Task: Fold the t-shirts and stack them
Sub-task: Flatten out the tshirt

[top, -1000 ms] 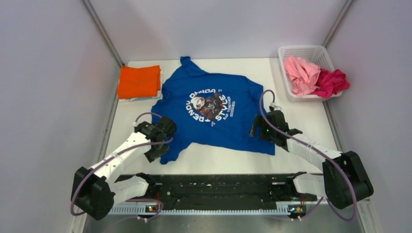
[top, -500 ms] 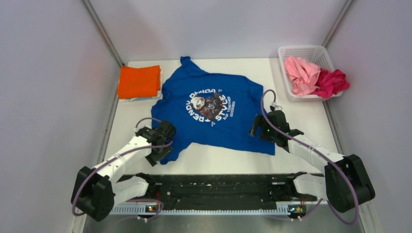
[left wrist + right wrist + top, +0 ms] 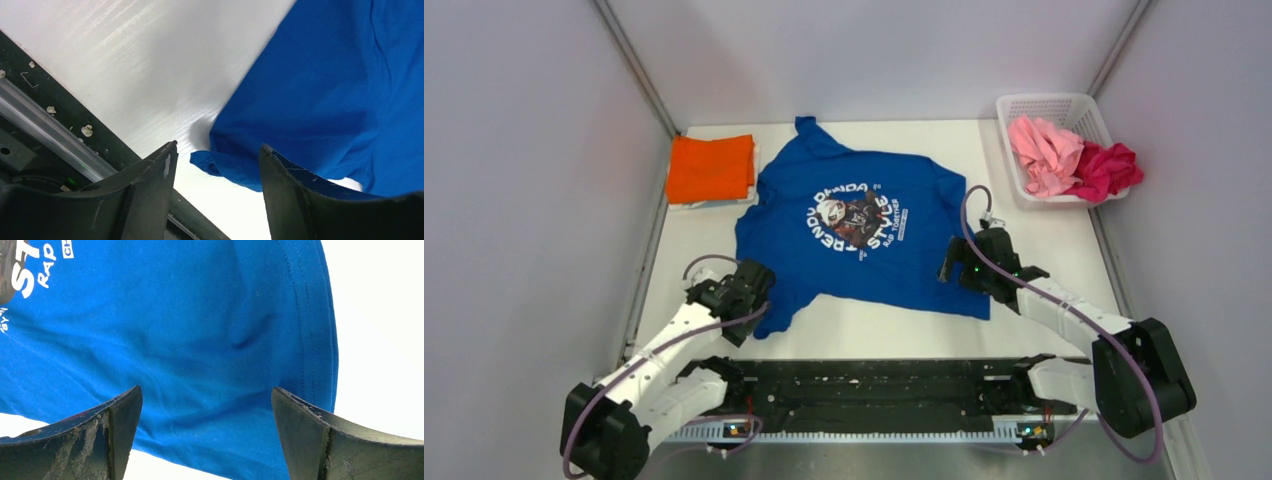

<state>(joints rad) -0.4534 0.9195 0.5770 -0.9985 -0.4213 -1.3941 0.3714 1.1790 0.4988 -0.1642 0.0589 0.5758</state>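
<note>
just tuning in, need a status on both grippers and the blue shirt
Left gripper open around blue t-shirt near-left corner. Right gripper open over its right edge. Shirt spread out, print up, not yet folded. Nothing blocking.

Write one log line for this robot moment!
blue shirt: spread, unfolded | left pincer: open at its near corner | right pincer: open over its hem | orange shirt: folded
</note>
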